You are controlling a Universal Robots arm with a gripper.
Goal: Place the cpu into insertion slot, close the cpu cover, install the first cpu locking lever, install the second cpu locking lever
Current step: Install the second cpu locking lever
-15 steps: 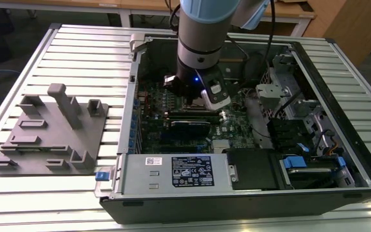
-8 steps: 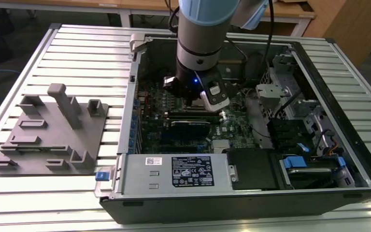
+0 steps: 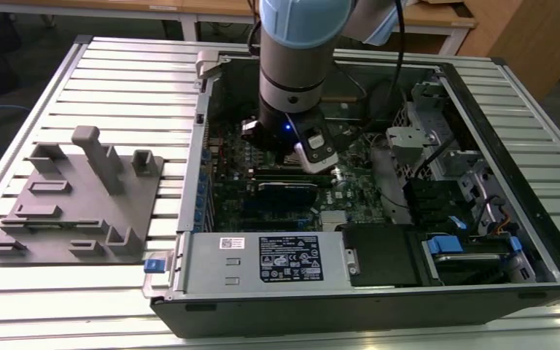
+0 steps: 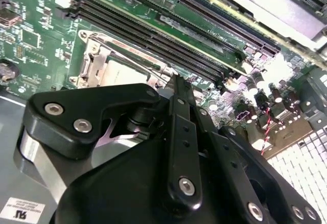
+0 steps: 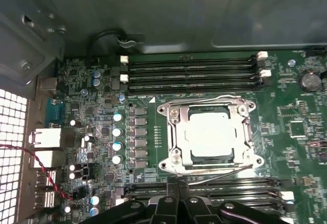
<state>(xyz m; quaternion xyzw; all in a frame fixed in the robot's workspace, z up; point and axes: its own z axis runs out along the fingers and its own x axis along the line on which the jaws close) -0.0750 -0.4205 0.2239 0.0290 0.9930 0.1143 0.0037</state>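
Observation:
The cpu [image 5: 210, 136], a flat square with a silvery top, lies in the insertion slot [image 5: 204, 155], whose dark frame edges it. The cpu cover [image 5: 175, 132], a silvery frame plate, lies flat around the chip. Thin wire locking levers run along two sides: one [image 5: 219, 99] on the memory-slot side, one [image 5: 225, 174] on the gripper side, slanting up from the board. My gripper [image 5: 177, 187] is shut with nothing held, its tips at the socket's edge beside that slanting lever. In the second wrist view the gripper [image 4: 173, 83] touches down by the cover's [image 4: 94, 60] corner. The exterior view has the gripper [image 3: 294, 157] low inside the case.
The open computer case [image 3: 358, 292] lies on a slatted metal table [image 3: 114, 73]. A grey fixture plate [image 3: 76, 197] stands at the exterior view's left. Long black memory slots [image 5: 191, 73] flank the socket. A power supply [image 3: 260, 259] and drive bays [image 3: 455, 248] crowd the near side.

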